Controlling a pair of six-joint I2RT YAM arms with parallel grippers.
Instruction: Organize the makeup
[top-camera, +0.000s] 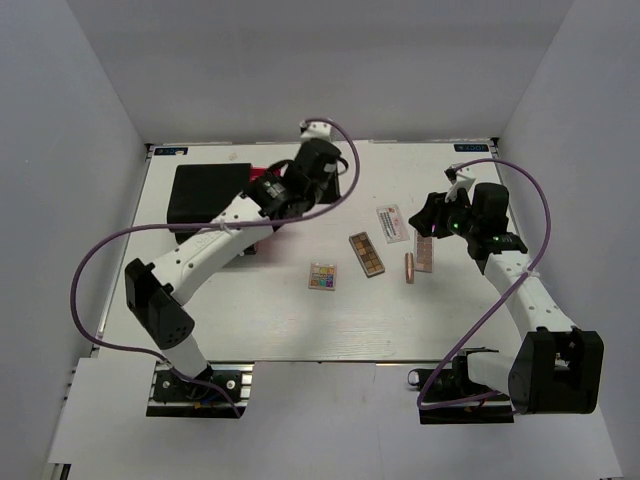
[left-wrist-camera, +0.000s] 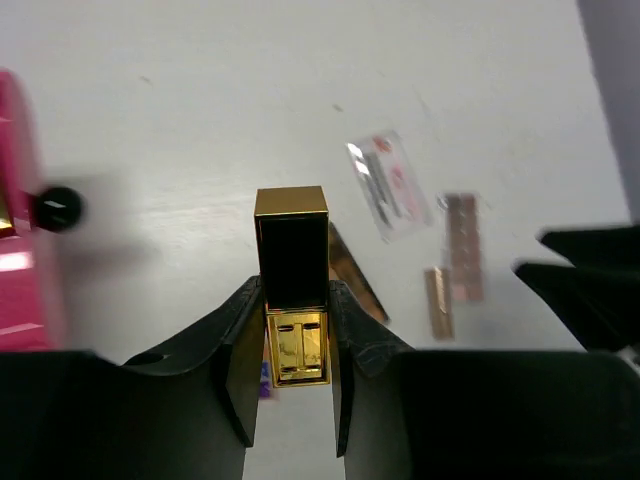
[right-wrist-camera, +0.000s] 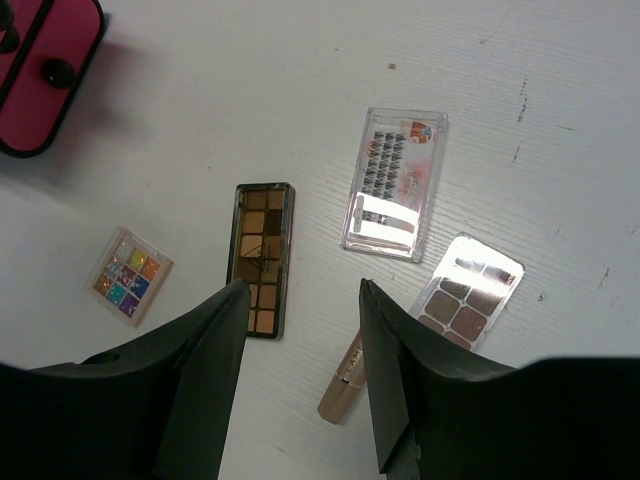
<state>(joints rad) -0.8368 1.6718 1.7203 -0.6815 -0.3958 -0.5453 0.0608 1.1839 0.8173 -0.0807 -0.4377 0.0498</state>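
My left gripper (left-wrist-camera: 293, 290) is shut on a gold-black lipstick (left-wrist-camera: 291, 240), held above the table beside the pink drawer (left-wrist-camera: 20, 220). From above, that gripper (top-camera: 300, 190) sits by the black box. My right gripper (right-wrist-camera: 302, 295) is open and empty, hovering behind the rose-gold tube (right-wrist-camera: 343, 388). Near it lie the long brown palette (right-wrist-camera: 262, 258), the multicoloured square palette (right-wrist-camera: 128, 276), the white red-printed packet (right-wrist-camera: 393, 183) and the pinkish flat case (right-wrist-camera: 466, 296). All lie mid-table, around the brown palette (top-camera: 367, 254).
A large black box (top-camera: 205, 190) with pink drawers (top-camera: 265, 180) stands at the back left. A black knob (left-wrist-camera: 57, 208) sticks out of one drawer. White walls close in the table on three sides.
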